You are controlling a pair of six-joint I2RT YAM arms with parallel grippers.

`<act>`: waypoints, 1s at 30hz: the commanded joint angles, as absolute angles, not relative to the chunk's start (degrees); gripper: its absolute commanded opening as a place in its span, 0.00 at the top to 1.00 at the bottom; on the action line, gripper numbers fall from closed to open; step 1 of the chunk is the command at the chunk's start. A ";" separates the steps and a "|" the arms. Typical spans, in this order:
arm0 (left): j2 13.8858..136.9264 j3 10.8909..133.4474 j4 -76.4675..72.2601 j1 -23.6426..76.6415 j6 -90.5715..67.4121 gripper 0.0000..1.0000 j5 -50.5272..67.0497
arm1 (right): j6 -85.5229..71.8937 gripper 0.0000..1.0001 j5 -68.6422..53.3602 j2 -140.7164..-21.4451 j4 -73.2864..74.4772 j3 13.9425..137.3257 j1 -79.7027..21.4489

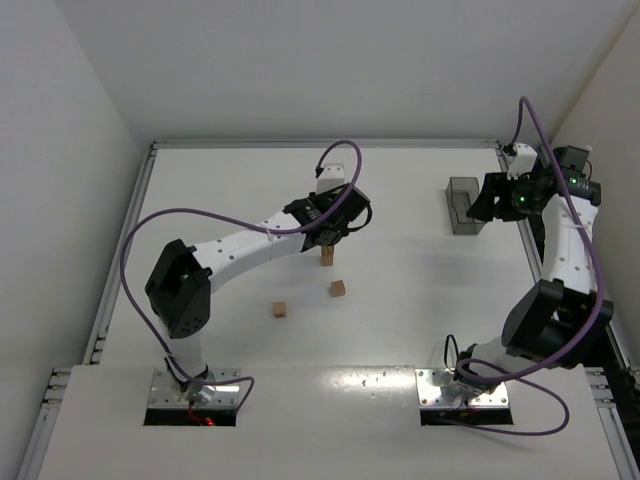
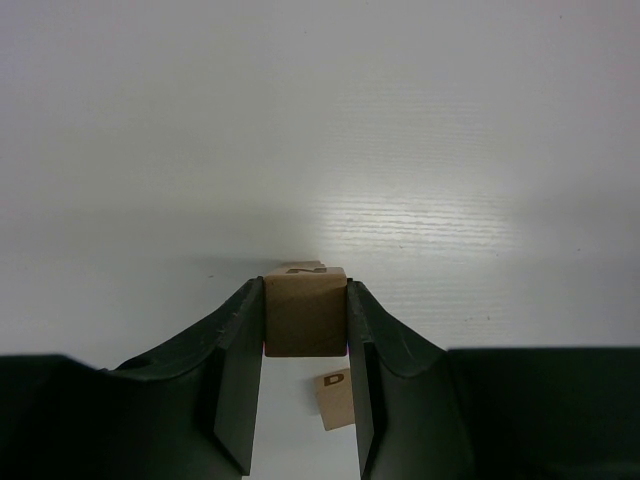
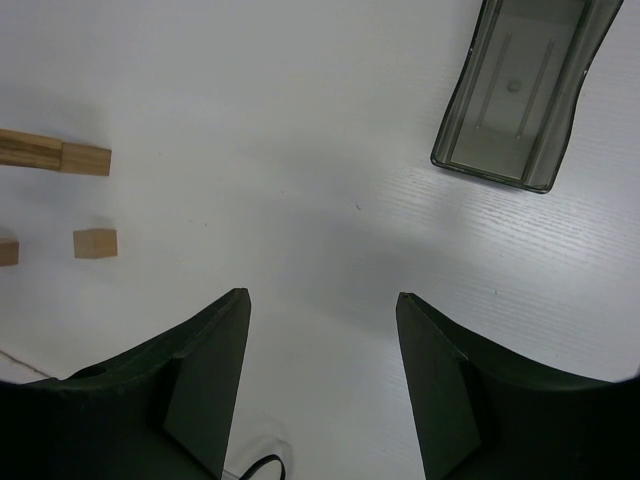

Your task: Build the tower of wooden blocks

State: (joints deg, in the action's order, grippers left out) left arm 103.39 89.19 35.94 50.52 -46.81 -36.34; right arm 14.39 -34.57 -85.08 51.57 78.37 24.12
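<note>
Left wrist view showed the left pincer [image 2: 305, 290] clenched on a wood cube [image 2: 305, 322]; lower, between its fingers [image 2: 235, 350] and back toward the wrist, slightly right, sat a lettered cube [image 2: 333, 398], likely a loose block on the table [image 1: 327, 257]. The right pincer [image 3: 320, 295] gaped empty, well apart.

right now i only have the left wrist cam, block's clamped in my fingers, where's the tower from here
Observer: In the top view the tower shows right at the left gripper, just on its near side. Whether your block touches it, I cannot tell.
Operator: any loose blocks left
Observer: Two: one just near-side of the tower, one further left and nearer still.
Operator: and the right gripper
Observer: Open and empty at the far right, by the grey box.
</note>
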 commanded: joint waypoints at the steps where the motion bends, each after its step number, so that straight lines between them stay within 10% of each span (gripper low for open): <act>1: 102.93 88.95 34.98 50.62 -47.72 1.00 -37.10 | 14.94 0.43 -35.77 -84.90 50.45 79.19 23.73; 30: 103.45 87.19 33.40 50.62 -47.20 1.00 -34.89 | 14.94 0.43 -35.77 -85.43 50.45 79.19 23.73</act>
